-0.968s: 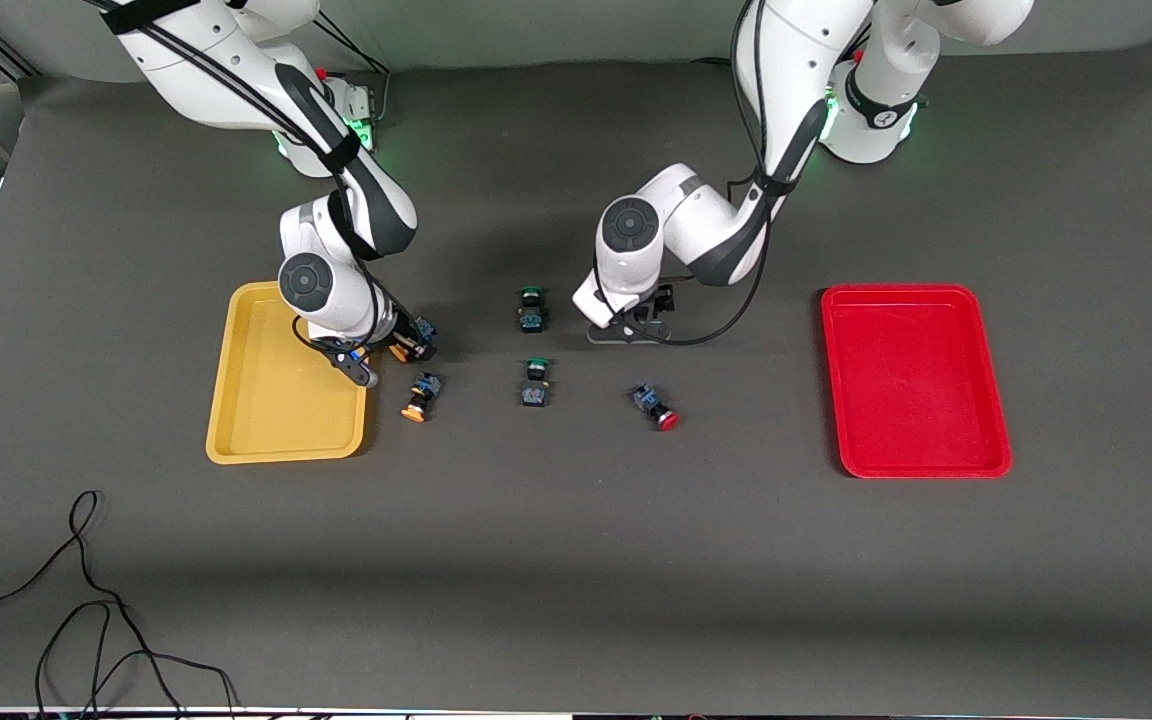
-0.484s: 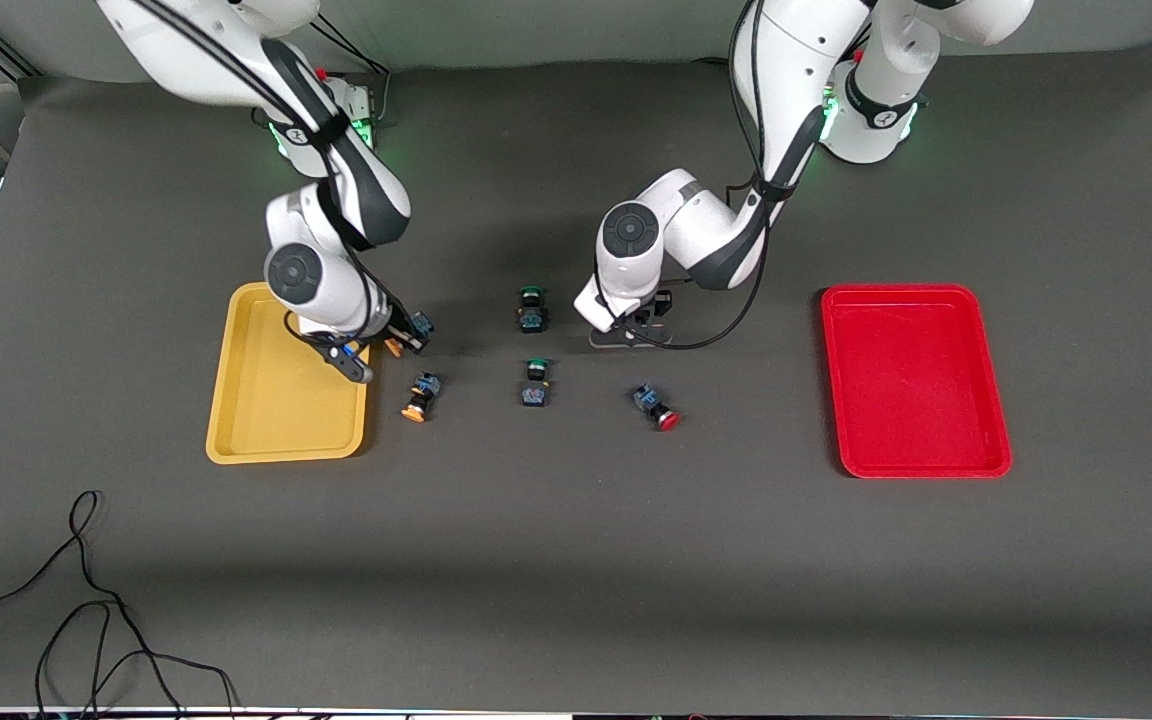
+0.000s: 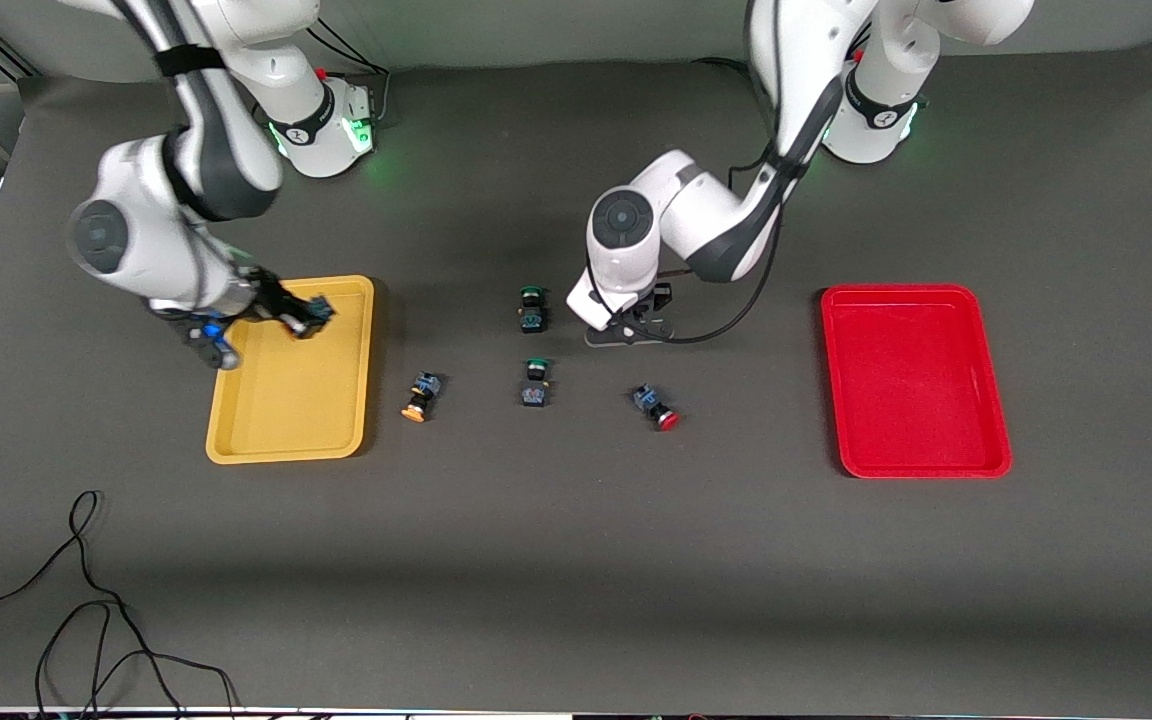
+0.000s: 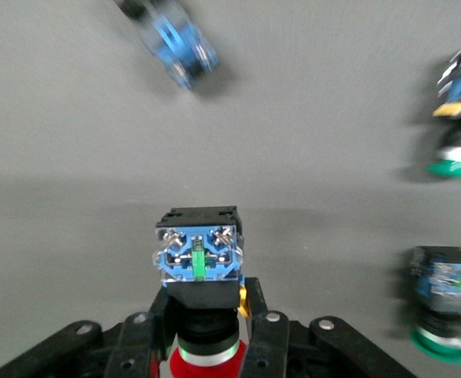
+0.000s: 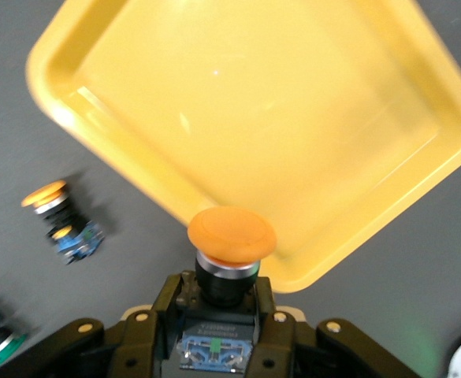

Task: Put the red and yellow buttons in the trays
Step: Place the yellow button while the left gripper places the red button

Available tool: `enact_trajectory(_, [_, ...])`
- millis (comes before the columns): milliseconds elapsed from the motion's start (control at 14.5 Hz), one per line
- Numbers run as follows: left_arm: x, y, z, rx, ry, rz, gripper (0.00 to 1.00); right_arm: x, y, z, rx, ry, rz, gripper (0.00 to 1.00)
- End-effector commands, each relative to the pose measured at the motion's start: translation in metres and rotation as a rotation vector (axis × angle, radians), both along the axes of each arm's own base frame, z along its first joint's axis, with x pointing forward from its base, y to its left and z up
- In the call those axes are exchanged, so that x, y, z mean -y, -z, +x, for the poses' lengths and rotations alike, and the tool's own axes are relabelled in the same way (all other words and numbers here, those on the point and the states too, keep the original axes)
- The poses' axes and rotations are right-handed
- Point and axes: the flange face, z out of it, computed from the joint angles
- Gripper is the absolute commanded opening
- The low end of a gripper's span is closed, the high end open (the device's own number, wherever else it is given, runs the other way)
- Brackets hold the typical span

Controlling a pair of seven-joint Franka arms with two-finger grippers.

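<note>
Now the right gripper [image 3: 301,317] hangs over the yellow tray [image 3: 236,425], clamped tight on 1 orange-capped button [image 5: 231,234]; the right wrist view shows the cap pointing out past the fingertips with the tray floor directly below, so the button looks held that way to drop cap-first into the matching tray. The release is not yet done.

The left gripper [image 3: 626,325] is lifting clear of the bench [image 3: 576,560], pinched closed on 1 red-capped button [image 4: 200,256]. In the left wrist view the fingers [image 4: 268,346] grip the neck just above the red cap, leaving the blue terminal block sticking out ahead of them; that hold keeps the bulky body free of the fingers. The red tray [image 3: 916,460] lies well apart from this gripper, toward the left arm's end of the bench, so a carry is probably what comes next.

Below the left gripper in the front view, a 2nd red-capped button [image 3: 656,406] lies on its side, near it. A 2nd orange-capped button [image 3: 421,395] rests just beside the yellow tray's rim, away from the right gripper. The 2 green-capped buttons [image 3: 532,308] sit between them, close to the left gripper, and are not part of the sorting.
</note>
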Motion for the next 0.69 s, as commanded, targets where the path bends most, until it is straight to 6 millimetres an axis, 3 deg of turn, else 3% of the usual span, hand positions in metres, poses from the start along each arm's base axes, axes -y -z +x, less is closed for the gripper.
enact_trajectory(0, [-0.031,-0.067,0.01,0.02,-0.051,-0.014,0.1,0.038,0.02,-0.011,-0.011,-0.041,0.026,0.05])
enact_trajectory(69, [-0.049,-0.083,0.018,0.025,-0.073,-0.016,0.1,0.062,0.03,-0.014,-0.001,-0.052,0.035,0.05])
enact_trajectory(207, [-0.102,-0.1,0.035,0.018,-0.078,-0.009,0.1,0.078,0.058,-0.016,0.006,-0.061,0.023,0.05])
enact_trajectory(415, [-0.23,-0.089,0.051,-0.024,-0.029,0.007,0.1,0.08,0.102,-0.014,-0.002,-0.048,-0.01,0.06])
enact_trajectory(622, [-0.352,-0.066,0.065,-0.038,0.046,0.019,0.1,0.078,0.127,-0.016,-0.003,-0.05,-0.034,0.06])
